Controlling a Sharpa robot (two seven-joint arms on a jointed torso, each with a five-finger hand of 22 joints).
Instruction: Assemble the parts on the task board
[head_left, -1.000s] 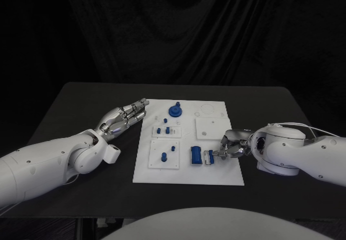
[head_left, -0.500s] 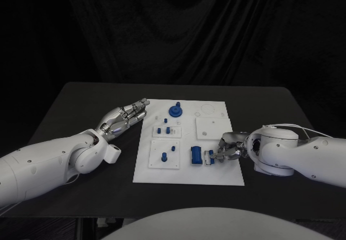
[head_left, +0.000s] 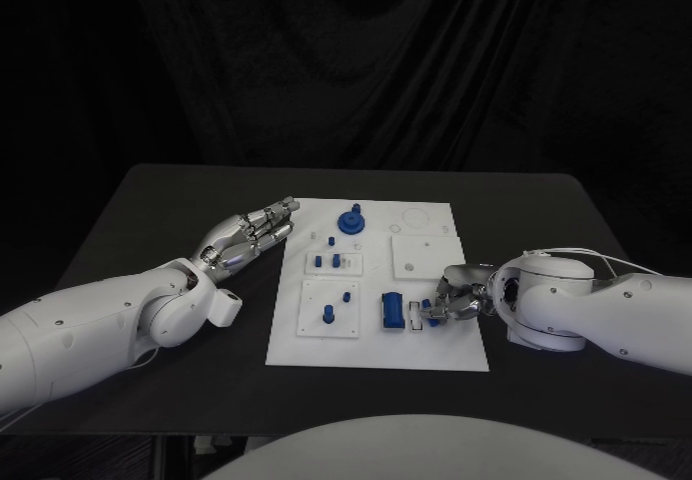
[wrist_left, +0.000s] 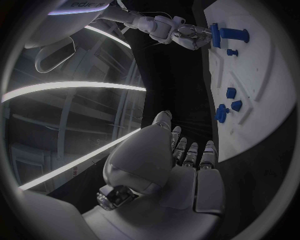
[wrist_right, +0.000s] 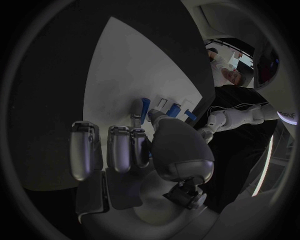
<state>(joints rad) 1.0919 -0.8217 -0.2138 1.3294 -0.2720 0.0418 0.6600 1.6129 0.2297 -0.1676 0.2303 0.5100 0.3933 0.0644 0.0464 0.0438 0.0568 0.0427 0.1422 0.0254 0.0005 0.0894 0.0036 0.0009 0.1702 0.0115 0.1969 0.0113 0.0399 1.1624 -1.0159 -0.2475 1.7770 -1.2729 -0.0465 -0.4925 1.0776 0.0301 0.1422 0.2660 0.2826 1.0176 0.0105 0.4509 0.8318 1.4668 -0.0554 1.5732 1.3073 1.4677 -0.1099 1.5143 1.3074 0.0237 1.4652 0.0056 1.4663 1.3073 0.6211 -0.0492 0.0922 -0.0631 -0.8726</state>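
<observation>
The white task board (head_left: 447, 345) lies in the middle of the black table. A blue block (head_left: 392, 309) stands on its near part, with a small blue part (head_left: 423, 316) just to its right. My right hand (head_left: 456, 296) reaches in from the board's right edge and pinches that small part between thumb and a finger (wrist_right: 144, 108). In the left wrist view the same right hand (wrist_left: 180, 34) touches the part (wrist_left: 215, 35) beside the block (wrist_left: 235, 35). My left hand (head_left: 254, 233) lies at the board's left edge with fingers stretched out, holding nothing.
Farther back on the board stand a blue round piece (head_left: 351, 220), several small blue pegs (head_left: 333, 260) and two pegs (head_left: 330, 314) on a raised white square. Bare black table (head_left: 173, 200) lies on both sides of the board.
My right hand has shifted slightly right, bringing the small part farther from the blue block. The left arm has not moved.
</observation>
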